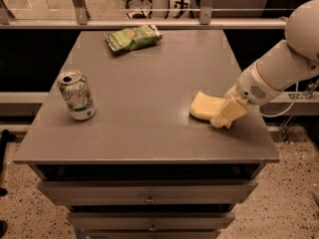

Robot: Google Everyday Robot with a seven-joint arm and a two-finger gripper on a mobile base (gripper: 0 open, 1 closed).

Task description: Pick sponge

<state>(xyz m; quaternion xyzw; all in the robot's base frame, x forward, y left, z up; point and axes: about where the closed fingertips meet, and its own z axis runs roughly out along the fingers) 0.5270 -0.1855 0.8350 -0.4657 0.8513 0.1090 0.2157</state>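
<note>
A grey table (149, 78) seen from above and in front. The sponge (203, 106) lies flat at about 4 o'clock from the table's centre, near the right edge. The gripper (228, 115) sits low at the sponge's right end, touching or overlapping it. Whether it is open or closed on the sponge cannot be told. The arm (279, 66) reaches in from 2 o'clock.

This looks like the grasp step. Next the gripper likely needs a firm hold on the soft foam, then a straight lift.

The right and front edges are close to the sponge. A can (76, 94) stands well apart at 9 o'clock and a bag (133, 37) at 12 o'clock, leaving bare tabletop around the sponge.
</note>
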